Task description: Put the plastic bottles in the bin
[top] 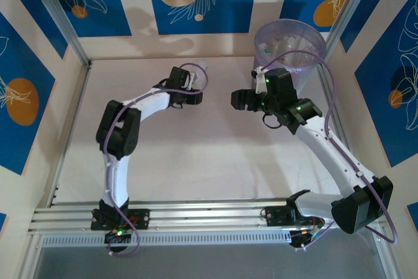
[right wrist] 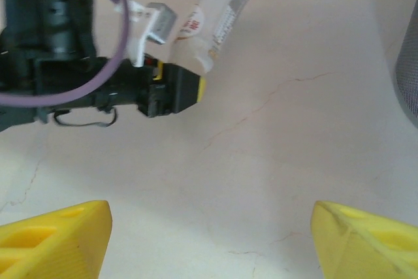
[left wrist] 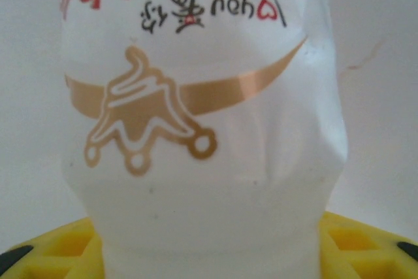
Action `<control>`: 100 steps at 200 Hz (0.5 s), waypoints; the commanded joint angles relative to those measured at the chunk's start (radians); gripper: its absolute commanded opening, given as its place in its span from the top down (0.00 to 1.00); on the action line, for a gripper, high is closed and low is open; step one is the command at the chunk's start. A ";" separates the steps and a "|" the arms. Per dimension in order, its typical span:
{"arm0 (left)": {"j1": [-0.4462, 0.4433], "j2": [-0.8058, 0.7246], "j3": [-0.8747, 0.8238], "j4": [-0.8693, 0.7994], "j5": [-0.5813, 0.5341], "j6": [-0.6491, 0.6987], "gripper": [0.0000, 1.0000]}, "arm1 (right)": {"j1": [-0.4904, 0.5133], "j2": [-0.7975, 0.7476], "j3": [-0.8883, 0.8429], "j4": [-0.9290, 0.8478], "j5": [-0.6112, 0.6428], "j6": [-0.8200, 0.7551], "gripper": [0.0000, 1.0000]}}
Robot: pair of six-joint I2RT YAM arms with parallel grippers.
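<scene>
Bright, even overhead light washes the pale table (top: 215,155), with only soft shadows under the left arm (top: 140,112) and right arm (top: 326,142). A fainter shadow smudges the back wall at 12 o'clock, and small glints sit on the bin (top: 290,44) at 1 o'clock. From the left wrist, the bottle (left wrist: 202,129) sits too close, its print soft and its whites nearly blown out. The right gripper (right wrist: 209,233) shows yellow jaws blurred at 7 and 5 o'clock

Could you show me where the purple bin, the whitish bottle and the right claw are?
purple bin (top: 316,50): top view, on its right wall.
whitish bottle (left wrist: 209,181): left wrist view, on the middle of its body.
right claw (right wrist: 210,217): right wrist view, midway between its fingertips.
</scene>
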 commanded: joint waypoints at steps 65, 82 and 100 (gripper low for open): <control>-0.110 -0.553 -0.635 0.456 0.212 -0.143 0.60 | 0.042 0.192 0.086 0.182 -0.214 0.156 0.11; -0.140 -0.606 -0.686 0.482 0.233 -0.147 0.60 | 0.062 0.251 0.120 0.222 -0.248 0.175 0.08; -0.159 -0.654 -0.722 0.510 0.238 -0.143 0.61 | 0.067 0.309 0.153 0.237 -0.258 0.197 0.05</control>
